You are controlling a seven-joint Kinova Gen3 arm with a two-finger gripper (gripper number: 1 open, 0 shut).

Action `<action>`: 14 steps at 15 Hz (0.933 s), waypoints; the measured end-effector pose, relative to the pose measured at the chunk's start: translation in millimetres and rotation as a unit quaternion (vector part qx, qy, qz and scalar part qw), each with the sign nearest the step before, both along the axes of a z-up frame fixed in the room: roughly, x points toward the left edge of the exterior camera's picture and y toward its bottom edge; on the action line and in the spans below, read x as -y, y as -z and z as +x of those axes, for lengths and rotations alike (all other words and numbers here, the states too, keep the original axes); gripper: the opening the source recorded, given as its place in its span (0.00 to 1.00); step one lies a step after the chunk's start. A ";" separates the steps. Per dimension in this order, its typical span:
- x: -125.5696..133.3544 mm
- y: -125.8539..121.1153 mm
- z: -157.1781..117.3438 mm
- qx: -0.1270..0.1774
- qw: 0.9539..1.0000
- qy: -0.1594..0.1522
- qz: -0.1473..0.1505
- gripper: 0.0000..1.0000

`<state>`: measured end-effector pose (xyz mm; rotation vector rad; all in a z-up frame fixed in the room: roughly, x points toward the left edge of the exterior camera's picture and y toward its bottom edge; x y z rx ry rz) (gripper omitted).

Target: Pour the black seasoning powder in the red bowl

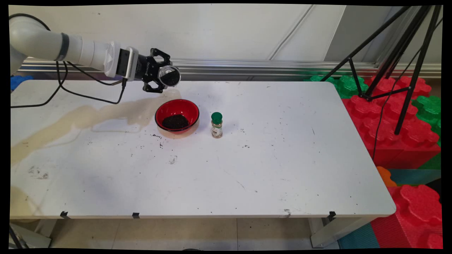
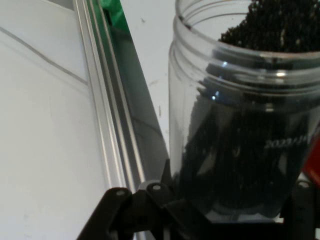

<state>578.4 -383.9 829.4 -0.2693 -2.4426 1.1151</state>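
Three items matter on the white table (image 1: 247,169): a red bowl (image 1: 166,109), a small spice bottle (image 1: 216,125) with a green cap, and a clear jar (image 1: 171,76) held in the air by the gripper (image 1: 165,74).

1. Gripper. It reaches in at a downward slant from the bowl's left. It hangs above the table, just behind the bowl's far rim and well clear of it in height. Its two fingers are closed against the jar's sides and pinch it between them.

2. Jar. It lies tipped over, with one round end turned toward the main camera. The hand view shows that it has no lid. Dark grains (image 2: 270,25) sit at its threaded mouth, and more of them fill the body behind the clear wall. The jar touches nothing but the fingers.

3. Bowl. It stands upright on the table, with a heap of dark grains (image 1: 175,121) on its floor. The heap looks like the same material as in the jar. The rest of the red inside is bare.

4. Spice bottle. It stands upright just to the right of the bowl, not touching it, with its cap on.

5. Table surface. A few stray dark specks (image 1: 157,135) lie in front of the bowl and to its left. The arm's pale tan shadow (image 1: 106,113) runs leftward from the bowl.

6. Surroundings. Red and green foam blocks (image 1: 388,116) and a black tripod (image 1: 399,53) stand beyond the table's edge, well to the right of the bowl.
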 end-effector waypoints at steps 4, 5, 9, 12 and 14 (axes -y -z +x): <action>-7.2 -11.6 -7.0 -0.048 0.998 -0.020 0.036 0.00; -8.9 -14.5 -9.1 -0.058 0.997 -0.024 0.043 0.00; -18.1 -27.2 -20.0 -0.103 0.991 -0.034 0.078 0.00; -27.2 -32.7 -28.6 -0.126 0.986 -0.033 0.106 0.00; -34.3 -34.6 -35.0 -0.139 0.982 -0.030 0.125 0.00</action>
